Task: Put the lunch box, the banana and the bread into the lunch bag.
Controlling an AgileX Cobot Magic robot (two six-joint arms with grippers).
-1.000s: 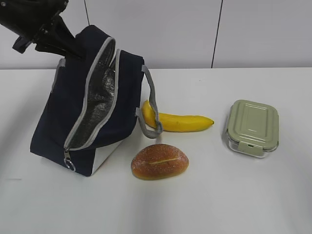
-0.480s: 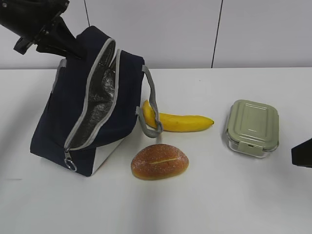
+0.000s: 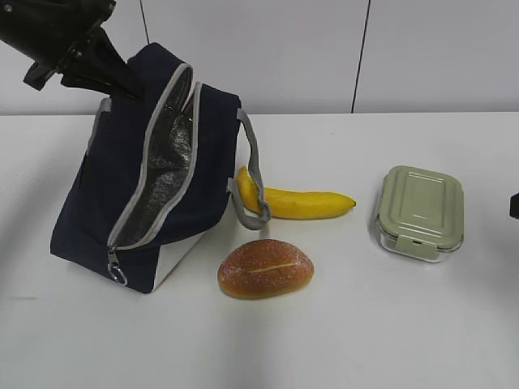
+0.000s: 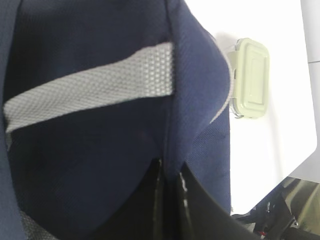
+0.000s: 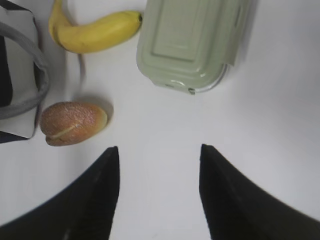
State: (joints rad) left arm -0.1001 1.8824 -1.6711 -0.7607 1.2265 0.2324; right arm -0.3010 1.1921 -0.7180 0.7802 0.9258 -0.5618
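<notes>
The navy lunch bag (image 3: 154,186) stands tilted at the left, unzipped, with its silver lining showing. My left gripper (image 3: 123,86) is shut on a fold of navy fabric at the bag's top edge (image 4: 170,167), beside a grey webbing handle (image 4: 90,90). The banana (image 3: 296,203) lies behind the bread (image 3: 265,268), both just right of the bag. Farther right sits the lunch box (image 3: 419,212) with its green lid on. My right gripper (image 5: 159,149) hangs open over bare table, short of the lunch box (image 5: 192,42), the banana (image 5: 95,35) and the bread (image 5: 72,122).
The white table (image 3: 365,324) runs to a pale wall at the back. A dark sliver of the right arm (image 3: 514,204) shows at the right edge. The bag's second grey handle (image 3: 251,174) droops over the banana's end.
The right arm came into the exterior view at the lower right edge, then shifted up that edge until only a sliver shows. The left gripper and the bag have barely moved.
</notes>
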